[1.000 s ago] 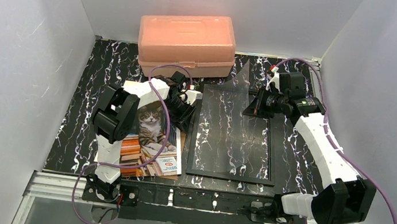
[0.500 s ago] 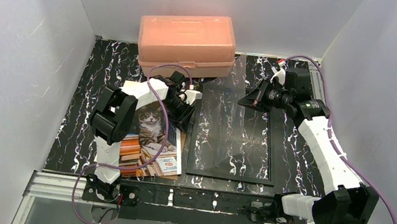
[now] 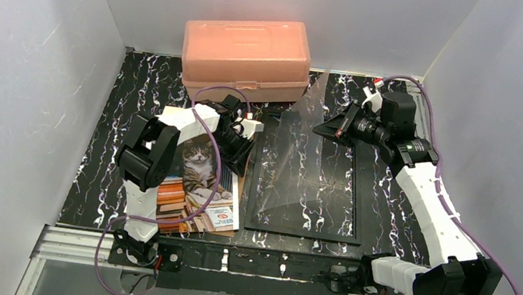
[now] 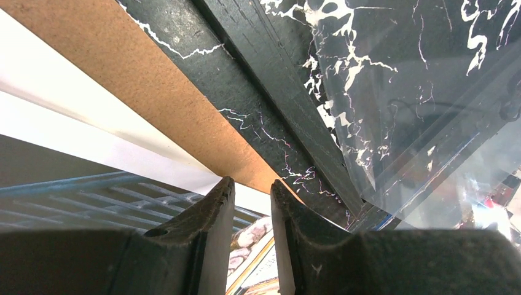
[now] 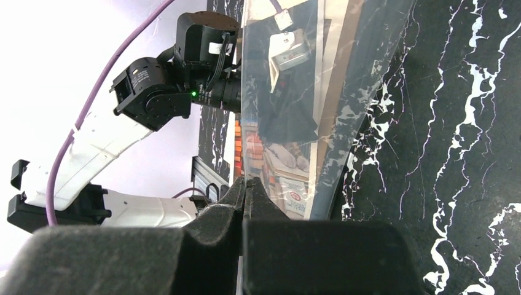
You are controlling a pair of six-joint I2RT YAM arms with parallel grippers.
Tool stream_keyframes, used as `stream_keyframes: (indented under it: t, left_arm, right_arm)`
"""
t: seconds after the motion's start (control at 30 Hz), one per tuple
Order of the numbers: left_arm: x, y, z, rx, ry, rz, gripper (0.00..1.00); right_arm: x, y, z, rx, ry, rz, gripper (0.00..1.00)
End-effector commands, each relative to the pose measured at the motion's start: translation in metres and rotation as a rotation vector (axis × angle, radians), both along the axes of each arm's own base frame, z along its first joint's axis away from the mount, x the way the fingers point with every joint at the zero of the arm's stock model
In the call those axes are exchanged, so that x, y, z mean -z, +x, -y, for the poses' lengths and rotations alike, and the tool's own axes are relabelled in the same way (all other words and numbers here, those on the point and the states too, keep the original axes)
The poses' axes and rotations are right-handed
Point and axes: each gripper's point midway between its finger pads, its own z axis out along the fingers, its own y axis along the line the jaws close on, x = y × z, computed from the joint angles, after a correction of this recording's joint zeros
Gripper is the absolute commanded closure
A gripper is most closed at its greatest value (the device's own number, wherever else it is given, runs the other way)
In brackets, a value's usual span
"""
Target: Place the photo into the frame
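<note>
The photo [image 3: 197, 176] of a cat lies face up at the left, on a stack of sheets. The black frame [image 3: 360, 199] lies flat in the middle of the table. My right gripper [image 3: 320, 127] is shut on the right edge of the clear pane [image 3: 302, 160] and holds it tilted up out of the frame. In the right wrist view the jaws [image 5: 246, 182] pinch the pane [image 5: 307, 92]. My left gripper [image 3: 242, 145] hovers low at the photo's right edge, beside the frame's left rail [image 4: 295, 110]. Its fingers [image 4: 252, 181] stand narrowly open, the photo [image 4: 252, 252] showing through the gap.
A peach plastic box [image 3: 249, 47] stands at the back, just behind the frame. Under the photo lie a brown backing board [image 4: 178, 110] and a white sheet [image 4: 74, 117]. White walls close in the black marbled table [image 3: 107, 135] on three sides.
My right gripper has risen, tipping the clear pane up more steeply. The left gripper's fingers have narrowed a little in place.
</note>
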Motion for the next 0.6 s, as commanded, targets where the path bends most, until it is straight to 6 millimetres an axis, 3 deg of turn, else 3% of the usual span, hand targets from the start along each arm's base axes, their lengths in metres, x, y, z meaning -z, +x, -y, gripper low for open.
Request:
stream_keyframes:
  t: [0.0, 0.23, 0.57]
  left_arm:
    - [-0.019, -0.003, -0.004, 0.006, -0.016, 0.031, 0.74]
    - [-0.019, -0.003, -0.003, -0.001, -0.020, 0.022, 0.74]
    - [-0.020, 0.000, -0.001, -0.006, -0.023, 0.022, 0.74]
  right_arm:
    - [-0.012, -0.006, 0.001, -0.015, 0.022, 0.057, 0.99]
    - [-0.010, -0.010, -0.002, -0.062, 0.019, 0.089, 0.99]
    - [0.002, -0.002, 0.008, -0.107, -0.142, 0.132, 0.99]
